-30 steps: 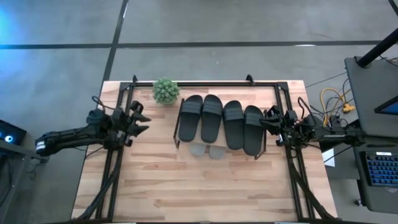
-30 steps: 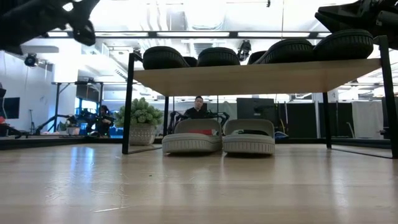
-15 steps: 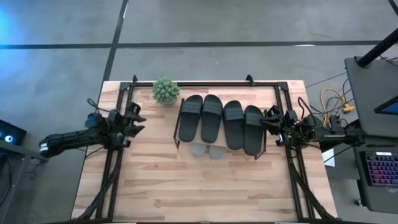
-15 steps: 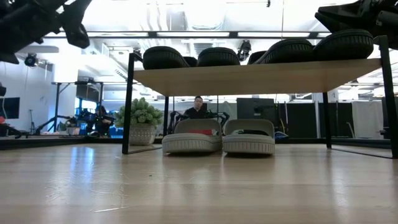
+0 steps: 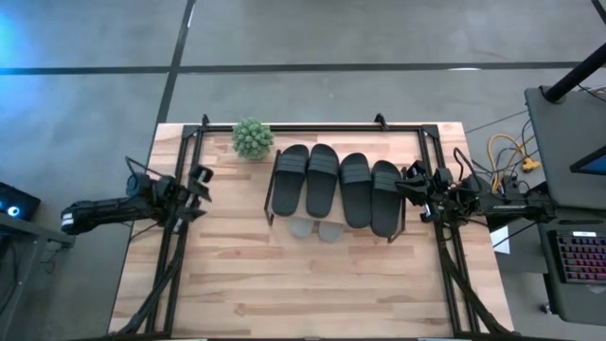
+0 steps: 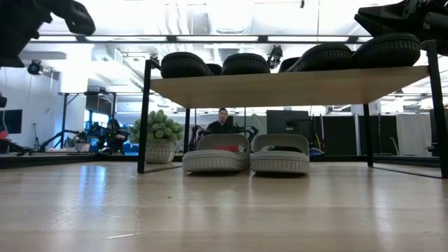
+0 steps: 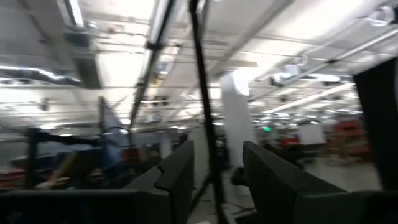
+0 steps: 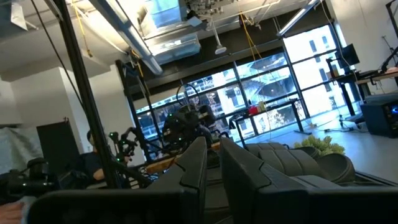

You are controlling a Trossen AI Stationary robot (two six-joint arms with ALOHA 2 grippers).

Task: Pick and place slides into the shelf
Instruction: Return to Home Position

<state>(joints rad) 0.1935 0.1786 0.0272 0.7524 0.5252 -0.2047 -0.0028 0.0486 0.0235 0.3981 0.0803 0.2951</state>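
You are looking across the bare near half of the table point(image 5: 284, 294) at the two grey slides point(image 6: 215, 159) point(image 6: 280, 159). They are sitting side by side, touching, on the tabletop under the shelf point(image 6: 280, 87). Above them the four black slides point(image 5: 291, 180) point(image 5: 322, 178) point(image 5: 355, 189) point(image 5: 385, 196) are lying in a row on the board, the rightmost one leaning at the right end. They are likely light, springy rubber that gives under a squeeze and grips the pads well, so if one needs moving you are better off pinching the broad strap or the sole's edge. The left gripper point(image 5: 201, 182) is hovering well left of the shelf with its fingers apart and empty. The right gripper point(image 5: 409, 187) is waiting just beside the rightmost black slide, its fingers drawn close with only a sliver between them, holding nothing. At the far left corner a small plant point(image 5: 253, 138) is standing. Compared with a second ago, the left arm is pulling back toward the table's left edge and away from the shelf. The right arm and all six slides are staying where they were.
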